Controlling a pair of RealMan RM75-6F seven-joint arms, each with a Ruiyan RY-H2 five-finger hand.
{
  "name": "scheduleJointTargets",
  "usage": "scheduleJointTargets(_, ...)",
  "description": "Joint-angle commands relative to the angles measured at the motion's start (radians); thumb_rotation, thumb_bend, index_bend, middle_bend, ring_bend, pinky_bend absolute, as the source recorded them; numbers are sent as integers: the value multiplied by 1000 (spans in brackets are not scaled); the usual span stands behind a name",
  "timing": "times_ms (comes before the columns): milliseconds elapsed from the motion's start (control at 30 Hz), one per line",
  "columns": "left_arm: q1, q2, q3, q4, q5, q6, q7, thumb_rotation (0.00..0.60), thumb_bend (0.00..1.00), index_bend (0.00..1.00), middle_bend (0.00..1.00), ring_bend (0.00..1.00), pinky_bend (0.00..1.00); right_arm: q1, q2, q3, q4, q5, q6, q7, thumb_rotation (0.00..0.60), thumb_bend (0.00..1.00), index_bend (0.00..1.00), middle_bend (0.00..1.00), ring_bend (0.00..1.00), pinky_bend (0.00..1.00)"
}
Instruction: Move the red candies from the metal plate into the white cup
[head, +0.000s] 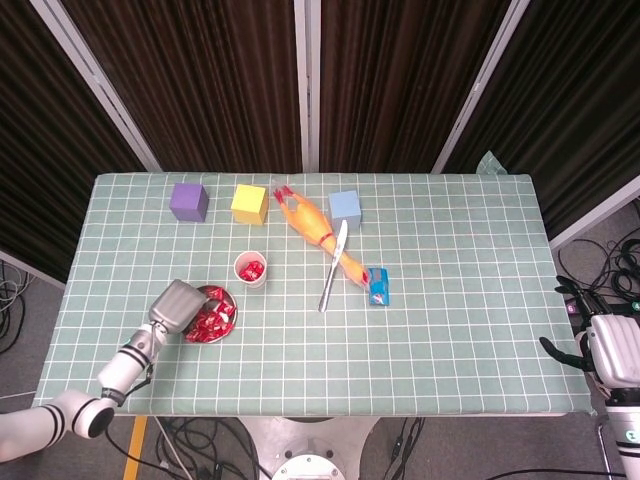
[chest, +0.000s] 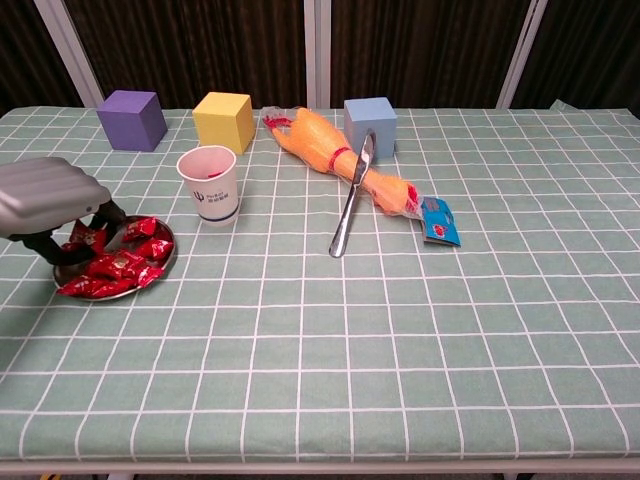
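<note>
A table (head: 460, 300) under green checked cloth carries, upper left to centre: purple cube (head: 188, 201), yellow cube (head: 249, 204), blue cube (head: 345, 209), rubber chicken (head: 315, 231), knife (head: 333, 266), blue packet (head: 378, 287), white cup (head: 250, 269), metal plate (head: 225, 296).

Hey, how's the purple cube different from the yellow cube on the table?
The purple cube sits at the far left of the back row; the yellow cube stands to its right, closer to the white cup. They differ in colour. Both are plain blocks of about the same size, resting flat and untouched.

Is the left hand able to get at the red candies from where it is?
Probably yes: the left hand hangs right over the metal plate, fingers down among the red candies, nothing between.
</note>
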Motion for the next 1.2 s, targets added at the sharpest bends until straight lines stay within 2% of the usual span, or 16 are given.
scheduleJointTargets(33,1,18,-10,-41,8,8,-14,600,510,701,711,965,1000,0,1,0,0,0,0,1,600,117,134,258,223,552)
scheduleJointTargets(267,-18,105,-64,-187,4,11,-70,600,510,702,713,965,1000,0,0,0,8,-1,0,11,600,116,134,259,223,554)
scheduleJointTargets(500,-95,148,-161,-270,-50,-41,-77,600,510,701,713,965,1000,-1,-4,-2,20,-2,2,24,600,116,134,258,223,554)
scheduleJointTargets(700,-179,113,-229,-238,-131,-108,-56,600,510,701,713,965,1000,-6,-4,-3,29,4,3,33,600,116,134,259,223,555)
scheduleJointTargets(833,-224,86,-256,-205,-195,-139,-36,600,510,699,712,965,1000,-9,-3,-2,33,10,4,36,600,116,134,260,223,555)
scheduleJointTargets(1000,-256,45,-260,-159,-260,-159,-24,600,509,695,704,965,1000,-8,-4,-1,37,15,-1,38,600,116,134,260,223,556)
scheduleJointTargets(1200,-261,4,-246,-98,-286,-157,-43,600,508,682,679,964,1000,-7,-4,0,40,18,-7,39,600,116,134,260,223,556)
